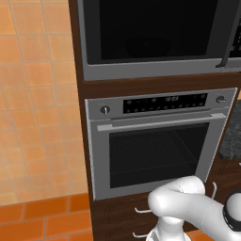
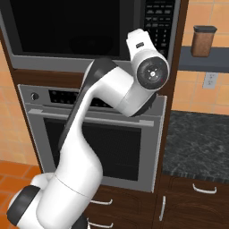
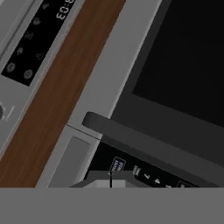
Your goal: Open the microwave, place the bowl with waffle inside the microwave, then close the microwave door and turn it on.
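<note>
Built into the dark wood column above the silver oven (image 1: 157, 146), the microwave (image 1: 155, 37) has its wide black glass door (image 2: 67, 27) shut flush, its dark bar handle (image 3: 148, 142) beside the keypad (image 2: 159, 20).

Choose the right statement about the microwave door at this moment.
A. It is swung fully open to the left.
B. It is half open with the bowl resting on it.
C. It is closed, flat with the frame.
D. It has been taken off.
C. In the left base view the microwave door lies flat in its grey frame, and in the hand view its dark bar handle sits against the front beside the keypad.
</note>
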